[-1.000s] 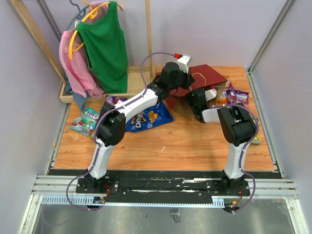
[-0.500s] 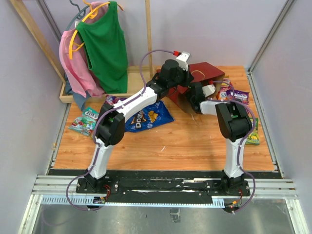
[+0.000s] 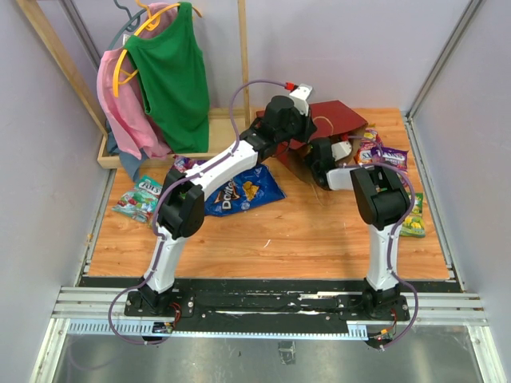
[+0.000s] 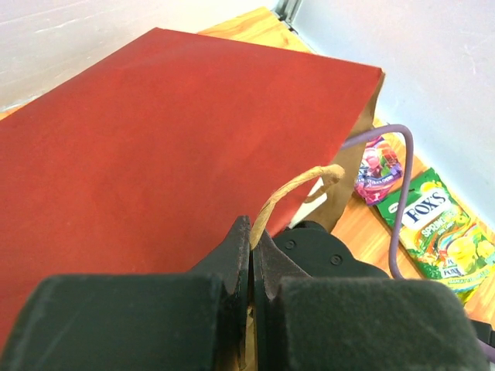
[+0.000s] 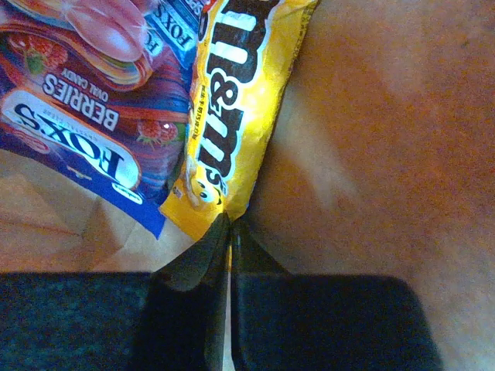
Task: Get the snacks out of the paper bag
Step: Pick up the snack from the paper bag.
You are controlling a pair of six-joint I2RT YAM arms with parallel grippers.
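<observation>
Snack: yellow M&M's packet (image 5: 232, 108) inside paper bag (image 4: 155, 154) | handling: likely light, glossy, slippery, floppy | right gripper (image 5: 226, 232) pinched on its corner seam | left gripper (image 4: 251, 247) clamped on cord handle (image 4: 298, 185)

The near half of the desk (image 3: 303, 235) lies bare, with ample room for a claw. The left arm (image 3: 215, 171) slants across the middle, over the Doritos bag (image 3: 249, 193), to the paper bag (image 3: 342, 118), barring the way from the left. The wooden rack (image 3: 242, 64) with its garments (image 3: 172, 76) fills the far left corner. Purple candy bags (image 3: 385, 154) crowd the desk just right of the bag. Inside, the right claw (image 5: 230, 224), pinching the yellow packet (image 5: 232, 108) by a corner, has brown paper close on its right and the Fox's berries packet (image 5: 85, 116) on its left; the left claw (image 4: 251, 236) nips the cord handle (image 4: 298, 184).
</observation>
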